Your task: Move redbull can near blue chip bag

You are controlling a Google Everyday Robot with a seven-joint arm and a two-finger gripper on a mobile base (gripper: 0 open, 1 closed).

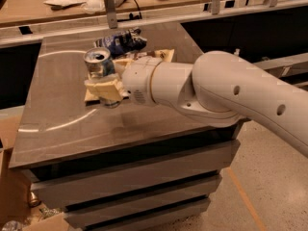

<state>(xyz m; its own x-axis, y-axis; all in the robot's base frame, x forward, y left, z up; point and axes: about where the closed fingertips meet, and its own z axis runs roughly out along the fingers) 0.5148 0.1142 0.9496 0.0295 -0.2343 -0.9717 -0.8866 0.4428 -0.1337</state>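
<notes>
Clasping redbull can, pincer hangs mid-table (blue chip bag behind).

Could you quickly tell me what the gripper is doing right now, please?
Gripper: closed on the can, over the table, just in front of the blue chip bag.

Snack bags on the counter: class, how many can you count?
2. The blue chip bag lies near the back of the counter; a tan bag peeks out beside it, partly hidden by the arm, which may hide more. The gripper, just in front, has its jaws around the redbull can.
</notes>
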